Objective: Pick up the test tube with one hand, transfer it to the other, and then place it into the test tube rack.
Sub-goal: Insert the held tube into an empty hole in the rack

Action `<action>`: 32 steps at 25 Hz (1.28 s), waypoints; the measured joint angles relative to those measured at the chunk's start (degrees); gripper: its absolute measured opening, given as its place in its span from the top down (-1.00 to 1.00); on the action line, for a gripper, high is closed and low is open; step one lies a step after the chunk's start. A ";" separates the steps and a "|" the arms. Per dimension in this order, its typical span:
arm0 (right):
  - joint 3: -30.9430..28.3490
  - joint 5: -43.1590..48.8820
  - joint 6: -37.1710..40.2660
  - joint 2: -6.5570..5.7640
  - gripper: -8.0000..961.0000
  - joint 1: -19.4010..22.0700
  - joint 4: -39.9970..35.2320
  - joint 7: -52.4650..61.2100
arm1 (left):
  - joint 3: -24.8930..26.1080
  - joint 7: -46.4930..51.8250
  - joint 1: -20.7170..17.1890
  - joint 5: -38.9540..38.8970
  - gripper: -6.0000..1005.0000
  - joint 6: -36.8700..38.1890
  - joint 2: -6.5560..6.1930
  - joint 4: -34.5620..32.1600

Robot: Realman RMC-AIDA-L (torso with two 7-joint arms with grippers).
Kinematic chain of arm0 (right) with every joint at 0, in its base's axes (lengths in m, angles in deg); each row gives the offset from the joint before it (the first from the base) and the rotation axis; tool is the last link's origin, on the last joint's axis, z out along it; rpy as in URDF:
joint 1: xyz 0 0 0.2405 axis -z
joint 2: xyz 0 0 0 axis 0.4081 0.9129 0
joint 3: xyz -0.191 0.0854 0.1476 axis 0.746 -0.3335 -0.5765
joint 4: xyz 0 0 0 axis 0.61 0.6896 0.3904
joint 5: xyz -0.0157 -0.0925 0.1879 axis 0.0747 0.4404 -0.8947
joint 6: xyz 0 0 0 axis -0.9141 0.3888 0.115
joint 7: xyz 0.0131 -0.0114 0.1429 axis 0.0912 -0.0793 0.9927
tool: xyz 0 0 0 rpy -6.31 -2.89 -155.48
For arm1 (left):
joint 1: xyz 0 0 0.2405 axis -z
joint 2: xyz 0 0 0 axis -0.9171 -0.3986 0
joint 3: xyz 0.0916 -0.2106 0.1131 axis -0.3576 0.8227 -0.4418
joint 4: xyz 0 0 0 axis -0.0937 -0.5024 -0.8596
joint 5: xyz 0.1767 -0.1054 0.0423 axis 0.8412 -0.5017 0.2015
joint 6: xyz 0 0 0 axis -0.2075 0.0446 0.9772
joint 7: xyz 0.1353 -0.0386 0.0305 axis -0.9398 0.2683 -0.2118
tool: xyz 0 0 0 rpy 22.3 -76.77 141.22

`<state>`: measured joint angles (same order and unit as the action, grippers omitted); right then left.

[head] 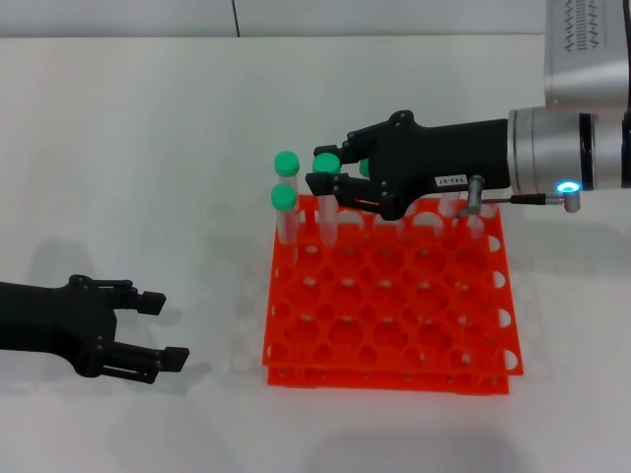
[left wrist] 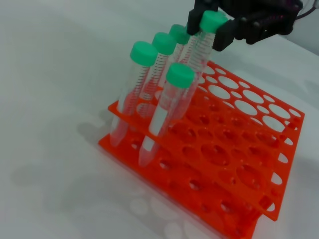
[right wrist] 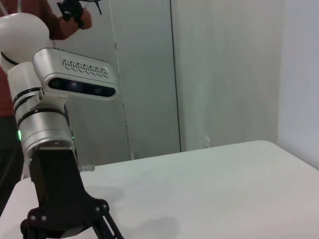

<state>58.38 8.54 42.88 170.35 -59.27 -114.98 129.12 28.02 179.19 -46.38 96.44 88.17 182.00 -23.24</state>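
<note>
My right gripper (head: 321, 193), the one with the small white label, reaches in from three o'clock over the far edge of the test tube rack (head: 389, 315). Its fingers are clamped just under the green cap of the test tube (head: 326, 202). In the left wrist view the tube (left wrist: 199, 55) leans, its lower end down among the holes at the rack's (left wrist: 234, 164) far corner. I judge the pick-up and the hand-over done, and the placing nearly so: what is left is to seat the tube, let go and draw back.

My left gripper (head: 158, 330) hovers idle above the table (head: 148, 148) at eight o'clock of the rack, well apart from it, fingers spread and holding nothing.

Five other green-capped tubes (left wrist: 149, 94) stand around the same corner. I cannot tell whether the held tube's tip has reached the lower tier, since the neighbouring tubes and the upper grid cover it. In the head view my own gripper hides part of the rack's far row. The right wrist view shows none of the work, only the robot's body, a wall and a person partly cut off.
</note>
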 joint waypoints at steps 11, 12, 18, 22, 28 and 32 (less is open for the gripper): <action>0.09 -0.01 -0.06 0.11 0.43 0.03 0.58 -0.07 | 0.00 -0.17 0.00 0.01 -0.75 0.00 0.22 0.01; 0.09 -0.01 -0.06 0.10 0.43 0.03 0.65 -0.07 | 0.00 -0.17 0.00 0.02 -0.75 0.00 0.23 0.03; 0.11 -0.01 -0.13 0.12 0.43 0.03 1.26 -0.07 | 0.00 -0.30 0.00 0.03 -0.75 0.00 0.25 0.08; 0.18 -0.01 -0.39 0.17 0.43 0.03 1.61 -0.07 | 0.00 -0.32 0.00 0.03 -0.75 0.00 0.25 0.08; 0.18 -0.01 -0.45 0.19 0.43 0.03 1.87 -0.07 | 0.00 -0.34 0.00 0.03 -0.75 0.00 0.33 0.09; 0.18 -0.01 -0.48 0.15 0.43 0.03 1.90 -0.07 | 0.00 -0.48 0.00 0.03 -0.75 0.00 0.39 0.09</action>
<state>58.56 8.53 42.40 170.50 -59.24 -113.08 129.05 28.02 178.71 -46.38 96.47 88.17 182.39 -23.15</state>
